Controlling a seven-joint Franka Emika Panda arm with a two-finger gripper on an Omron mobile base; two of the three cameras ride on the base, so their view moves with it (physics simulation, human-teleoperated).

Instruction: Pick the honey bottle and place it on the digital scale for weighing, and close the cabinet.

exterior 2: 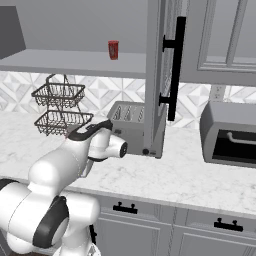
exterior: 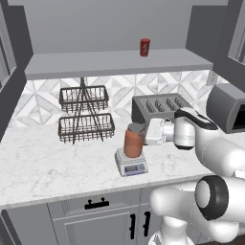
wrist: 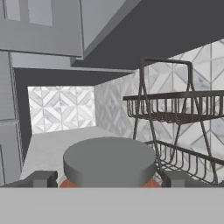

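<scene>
- Counter [exterior: 43, 167] in the left base view: broad bare marble to the left of the scale [exterior: 130, 163], which sits near the front edge. The honey bottle [exterior: 134, 140] stands upright on the scale's plate. The gripper [exterior: 142, 135] reaches it from the right at lid height; the bottle hides the fingertips, so contact is hard to judge here.
- Behind the bottle, the toaster [exterior: 158, 108] stands against the tiled wall. A two-tier wire basket rack [exterior: 85, 115] stands to the left, well apart from the scale; both baskets look empty.
- A shelf [exterior: 115, 62] above carries a small red can [exterior: 144, 47].
- Right base view: the cabinet [exterior 2: 220, 40] door [exterior 2: 161, 75] hangs open, edge-on, jutting over the counter with its black bar handle [exterior 2: 176, 67] facing right. Open counter lies below it; a grey toaster oven [exterior 2: 231, 134] sits at far right.
- Hand view: the bottle's grey lid lies between the two fingertips [wrist: 43, 178], a small gap showing on each side; the jaws straddle it, spread wide. The rack stands just right.
</scene>
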